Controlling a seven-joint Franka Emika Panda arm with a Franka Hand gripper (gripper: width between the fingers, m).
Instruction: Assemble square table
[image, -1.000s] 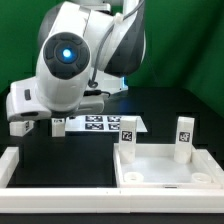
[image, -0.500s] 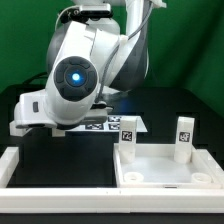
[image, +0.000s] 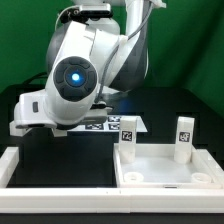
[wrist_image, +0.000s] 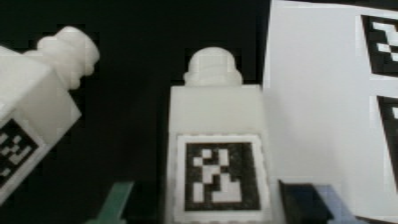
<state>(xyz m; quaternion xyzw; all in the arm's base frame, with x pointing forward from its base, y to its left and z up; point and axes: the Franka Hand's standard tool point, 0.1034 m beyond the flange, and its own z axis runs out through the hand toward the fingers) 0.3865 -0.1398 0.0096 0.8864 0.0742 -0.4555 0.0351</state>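
White rail (image: 50, 190) lies nearest in the exterior view; behind it, toward that view's right, the square table slab (image: 165, 162) lies flat; first leg block (image: 127, 131) and second leg block (image: 184, 137) stand upright at its far corners; the marker board (image: 100, 123) lies beyond. In the wrist view, the gripper (wrist_image: 214, 200) closely straddles the third leg block (wrist_image: 214, 120); whether it pinches, I cannot tell; the fourth leg block (wrist_image: 45, 90) lies beside, apart.

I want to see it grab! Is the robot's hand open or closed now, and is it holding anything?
Hand: open, one side on each side of a white leg block, hardly any gap showing; nothing held yet.
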